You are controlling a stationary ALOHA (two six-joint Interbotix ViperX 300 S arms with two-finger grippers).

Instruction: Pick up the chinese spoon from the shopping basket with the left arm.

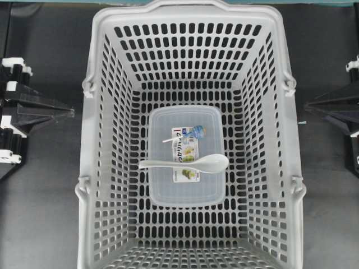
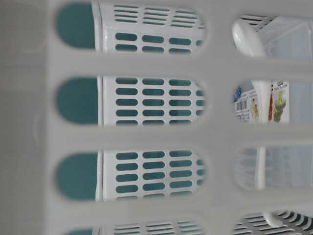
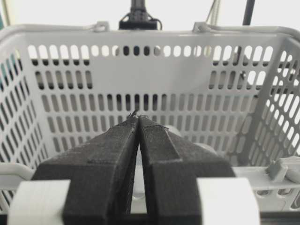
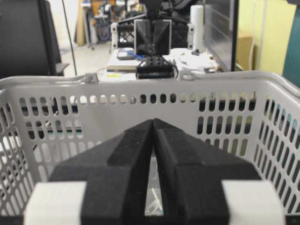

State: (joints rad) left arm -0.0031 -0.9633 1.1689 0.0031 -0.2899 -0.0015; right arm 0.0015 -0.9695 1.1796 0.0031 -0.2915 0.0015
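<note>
spoon (image 1: 190, 163) lies on a slick box lid (image 1: 162, 120); left gripper (image 3: 137, 123) closed, empty, could probably nudge it off.

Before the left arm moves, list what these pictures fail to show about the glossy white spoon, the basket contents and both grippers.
- Glossy white chinese spoon: absent from both wrist views, hidden behind the shut left gripper and right gripper.
- Table-level view: the blurred light-grey slotted shopping basket wall covers parts of the spoon.
- Clear lidded container: label print too small to read.
- Blue-wrapped lollipop: its wrapper print too small overhead.
</note>
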